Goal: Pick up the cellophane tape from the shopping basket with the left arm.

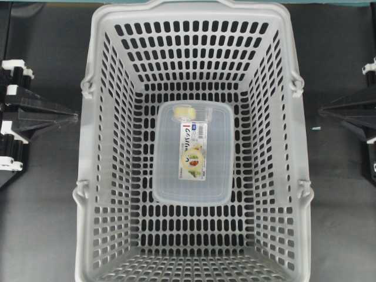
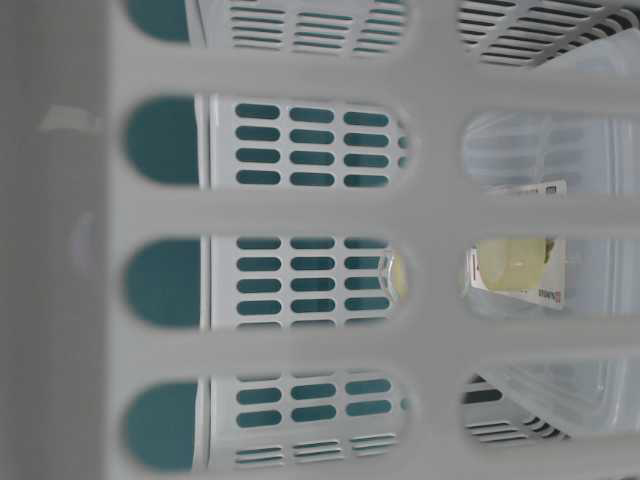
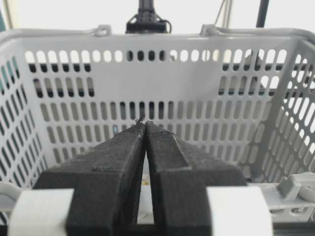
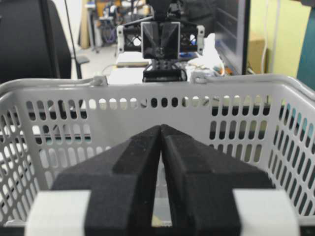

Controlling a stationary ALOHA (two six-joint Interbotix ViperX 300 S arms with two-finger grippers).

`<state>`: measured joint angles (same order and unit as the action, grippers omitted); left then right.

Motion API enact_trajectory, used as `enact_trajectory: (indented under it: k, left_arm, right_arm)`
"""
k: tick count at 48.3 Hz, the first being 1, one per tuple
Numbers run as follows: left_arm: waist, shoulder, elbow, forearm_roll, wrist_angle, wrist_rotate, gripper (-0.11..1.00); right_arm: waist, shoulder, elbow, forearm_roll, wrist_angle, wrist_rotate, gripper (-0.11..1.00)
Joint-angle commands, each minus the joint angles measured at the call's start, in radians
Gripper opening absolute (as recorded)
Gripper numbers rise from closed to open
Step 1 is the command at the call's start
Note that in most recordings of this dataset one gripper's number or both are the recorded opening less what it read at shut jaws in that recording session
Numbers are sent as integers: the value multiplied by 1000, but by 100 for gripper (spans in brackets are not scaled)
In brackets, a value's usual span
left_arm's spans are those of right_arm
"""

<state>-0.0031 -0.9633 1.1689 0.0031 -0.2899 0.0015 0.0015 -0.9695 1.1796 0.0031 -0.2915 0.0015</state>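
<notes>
The cellophane tape (image 1: 187, 111) is a small pale-yellow roll in clear wrapping. It lies inside the shopping basket (image 1: 88, 147), on top of the clear lidded container (image 1: 194, 182), on the printed label near the middle of the lid. The container rests flat on the slotted basket floor, roughly central, with its printed label (image 1: 193, 154) facing up directly under the roll.

In the table-level view the camera looks through the basket wall (image 2: 300, 215); the pale-yellow roll (image 2: 512, 262) shows through one oblong slot, next to the label edge.

Left arm (image 1: 23, 114): parked outside the basket, at the left edge of the overhead view, over the dark table (image 1: 41, 235). It is well apart from the tape. In the left wrist view the fingers (image 3: 145, 129) are pressed together, tips touching, pinching nothing, and aimed at the basket's outer side wall (image 3: 197, 113).

Right arm (image 1: 352, 111): parked outside the opposite basket wall, at the right edge of the overhead view. In the right wrist view its fingers (image 4: 161, 130) are likewise pressed together and hold nothing, facing the basket rim (image 4: 236, 81).
</notes>
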Motion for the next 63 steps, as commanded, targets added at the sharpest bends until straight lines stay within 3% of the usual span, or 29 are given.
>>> enact_trajectory:
  k: [1, 5, 22, 39, 45, 56, 63]
  left_arm:
    - [-11, 6, -78, 41, 77, -21, 6]
    - [-17, 25, -152, 41, 196, -35, 0]
    - [-29, 245, -584, 41, 833, -37, 0]
    - [-26, 580, -910, 43, 1154, 2, 0]
    - [-21, 687, -1031, 43, 1269, 48, 0]
    - [-6, 861, -1284, 43, 1528, 67, 0]
    - [-3, 953, -1433, 43, 1643, 72, 0]
  right_arm:
    - [2, 11, -20, 3, -6, 2, 1]
    - [0, 9, -21, 3, 3, 5, 0]
    - [0, 6, -54, 3, 97, 2, 0]
    - [0, -11, -60, 5, 169, 3, 2]
    - [2, -21, -63, 5, 187, 6, 18]
    - [0, -37, -67, 5, 204, 6, 73]
    - [2, -38, -66, 5, 206, 6, 78]
